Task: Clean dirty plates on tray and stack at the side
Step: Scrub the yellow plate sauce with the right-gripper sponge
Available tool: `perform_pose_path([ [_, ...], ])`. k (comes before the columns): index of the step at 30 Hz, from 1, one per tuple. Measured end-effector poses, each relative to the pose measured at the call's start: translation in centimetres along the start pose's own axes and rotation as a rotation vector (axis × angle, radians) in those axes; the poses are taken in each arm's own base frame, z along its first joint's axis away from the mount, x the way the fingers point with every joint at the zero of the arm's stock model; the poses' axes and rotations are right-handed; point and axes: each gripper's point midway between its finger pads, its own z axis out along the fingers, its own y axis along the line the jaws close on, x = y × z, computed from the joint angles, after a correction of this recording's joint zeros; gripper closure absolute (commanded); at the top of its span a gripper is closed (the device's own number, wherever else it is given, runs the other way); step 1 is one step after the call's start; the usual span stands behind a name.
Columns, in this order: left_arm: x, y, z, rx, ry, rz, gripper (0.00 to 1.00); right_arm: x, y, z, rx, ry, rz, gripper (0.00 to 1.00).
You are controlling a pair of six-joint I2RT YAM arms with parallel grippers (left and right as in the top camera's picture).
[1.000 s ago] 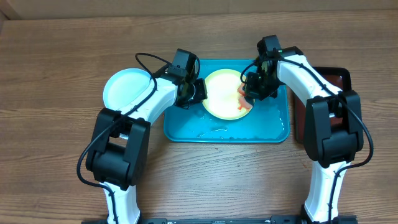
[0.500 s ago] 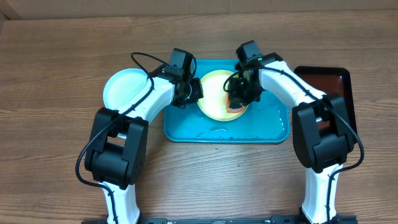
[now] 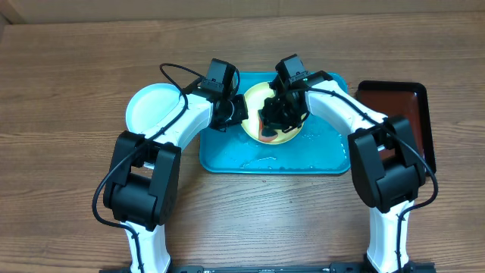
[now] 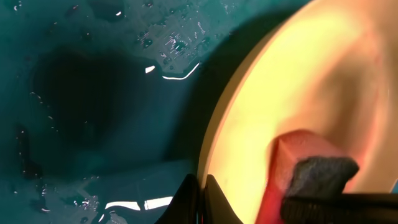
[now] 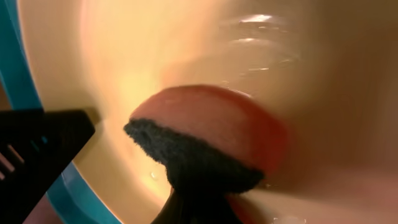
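Note:
A pale yellow-green plate (image 3: pixel 255 98) lies on the teal-blue tray (image 3: pixel 318 155), at its upper middle. My left gripper (image 3: pixel 238 111) is shut on the plate's left rim; in the left wrist view the fingers (image 4: pixel 202 198) pinch the rim of the plate (image 4: pixel 261 106). My right gripper (image 3: pixel 276 118) is shut on a red sponge with a dark scouring pad (image 5: pixel 205 140) and presses it on the plate (image 5: pixel 155 43). The sponge also shows in the left wrist view (image 4: pixel 308 171). A light blue plate (image 3: pixel 154 106) lies on the table left of the tray. A third plate is not in view.
A smaller dark red-black tray (image 3: pixel 405 106) lies on the table right of the teal tray. Water drops lie on the teal tray's floor (image 4: pixel 93 93). The wooden table (image 3: pixel 68 91) runs all round.
My right gripper has moved left across the plate with the sponge, from the plate's right edge to its middle. The plate has shifted slightly left. The left gripper still holds the rim.

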Motion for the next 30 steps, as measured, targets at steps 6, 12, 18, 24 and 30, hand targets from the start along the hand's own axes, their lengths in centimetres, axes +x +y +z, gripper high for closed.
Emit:
perform_pose_path([
  [6,-0.1,-0.2,0.0,0.009,-0.003,0.001,0.96,-3.3,-1.7,-0.7,0.048,-0.129,-0.005,0.96],
  [12,0.0,-0.4,0.0,0.017,0.002,0.002,0.96,-6.0,-4.0,-1.7,0.140,-0.242,-0.001,0.96],
  [18,0.1,-0.5,0.0,0.026,0.007,0.003,0.96,-5.8,-5.8,-2.0,0.240,-0.246,0.007,0.96],
  [24,0.6,-1.1,0.1,0.037,0.020,0.013,0.96,-3.0,-7.1,-2.5,0.317,-0.138,0.035,0.96],
  [30,1.1,-1.6,0.2,0.050,0.038,0.019,0.96,-0.1,-8.0,-3.0,0.359,-0.026,0.060,0.96],
])
